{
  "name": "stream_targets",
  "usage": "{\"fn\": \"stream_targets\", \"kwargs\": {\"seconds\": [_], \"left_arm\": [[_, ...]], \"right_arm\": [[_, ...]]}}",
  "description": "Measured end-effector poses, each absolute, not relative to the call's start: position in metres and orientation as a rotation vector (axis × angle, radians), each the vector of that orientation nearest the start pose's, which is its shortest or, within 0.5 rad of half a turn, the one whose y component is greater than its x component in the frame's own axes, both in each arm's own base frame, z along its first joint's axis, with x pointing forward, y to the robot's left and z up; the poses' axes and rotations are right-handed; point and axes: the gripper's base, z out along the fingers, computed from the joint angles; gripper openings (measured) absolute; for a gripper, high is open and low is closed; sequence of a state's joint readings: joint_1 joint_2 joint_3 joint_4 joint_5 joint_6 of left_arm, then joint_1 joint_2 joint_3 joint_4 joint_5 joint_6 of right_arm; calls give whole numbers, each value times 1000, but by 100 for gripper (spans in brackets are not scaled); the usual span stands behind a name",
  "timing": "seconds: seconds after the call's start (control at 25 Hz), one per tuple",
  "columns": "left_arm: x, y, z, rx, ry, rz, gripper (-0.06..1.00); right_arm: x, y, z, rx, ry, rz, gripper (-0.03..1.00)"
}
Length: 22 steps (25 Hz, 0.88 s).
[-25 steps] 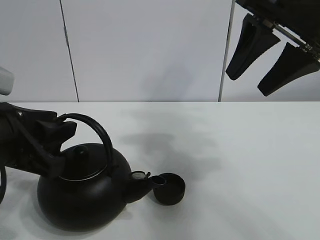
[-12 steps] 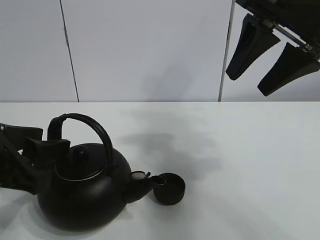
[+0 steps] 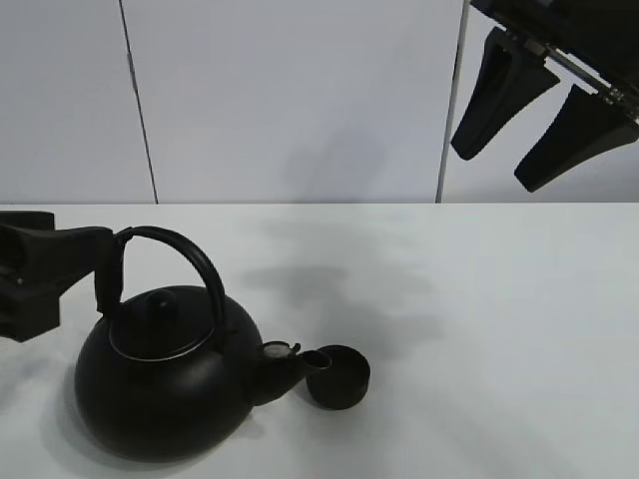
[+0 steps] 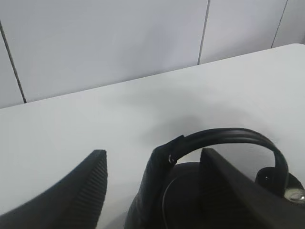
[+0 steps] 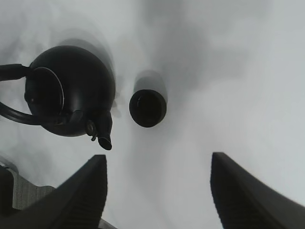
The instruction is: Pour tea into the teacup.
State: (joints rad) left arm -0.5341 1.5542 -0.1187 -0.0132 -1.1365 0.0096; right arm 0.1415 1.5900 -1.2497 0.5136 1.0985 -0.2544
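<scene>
The big round black kettle [image 3: 165,384] stands on the white table at the front left. Its spout [image 3: 300,361] stops short of the rim of the teacup [image 3: 341,377], a small low matte-black cup just to its right. My left gripper [image 3: 80,269] is open at the left end of the kettle's arched handle [image 3: 190,257]. In the left wrist view the handle [image 4: 228,137] lies between my spread fingers [image 4: 86,186], with a gap to each. My right gripper [image 3: 494,168] is open and empty, high above the table at the back right. The right wrist view shows the kettle [image 5: 71,86] and the teacup [image 5: 147,107] far below my right gripper [image 5: 158,160].
The white table [image 3: 499,329] stretches to the right of the teacup, with a pale panelled wall [image 3: 300,100] behind it. Nothing else stands on the table.
My left gripper has let go of the kettle's handle and drawn back to the left, now open at the handle's left end. The kettle, the teacup and the right arm have not moved.
</scene>
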Motion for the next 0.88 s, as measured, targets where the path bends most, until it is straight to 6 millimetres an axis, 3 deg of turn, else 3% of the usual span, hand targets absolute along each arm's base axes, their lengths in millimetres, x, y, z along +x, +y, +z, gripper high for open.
{"fn": "stream_targets", "kwargs": {"seconds": [0.24, 0.52, 0.88], "left_arm": [[161, -94, 174, 368, 1622, -452, 42], [184, -109, 224, 243, 1458, -602, 42], [233, -141, 269, 290, 1759, -584, 42]], "right_arm": [[307, 84, 285, -289, 2798, 671, 43], [307, 84, 285, -287, 2793, 669, 43], [307, 84, 285, -286, 2793, 670, 43]]}}
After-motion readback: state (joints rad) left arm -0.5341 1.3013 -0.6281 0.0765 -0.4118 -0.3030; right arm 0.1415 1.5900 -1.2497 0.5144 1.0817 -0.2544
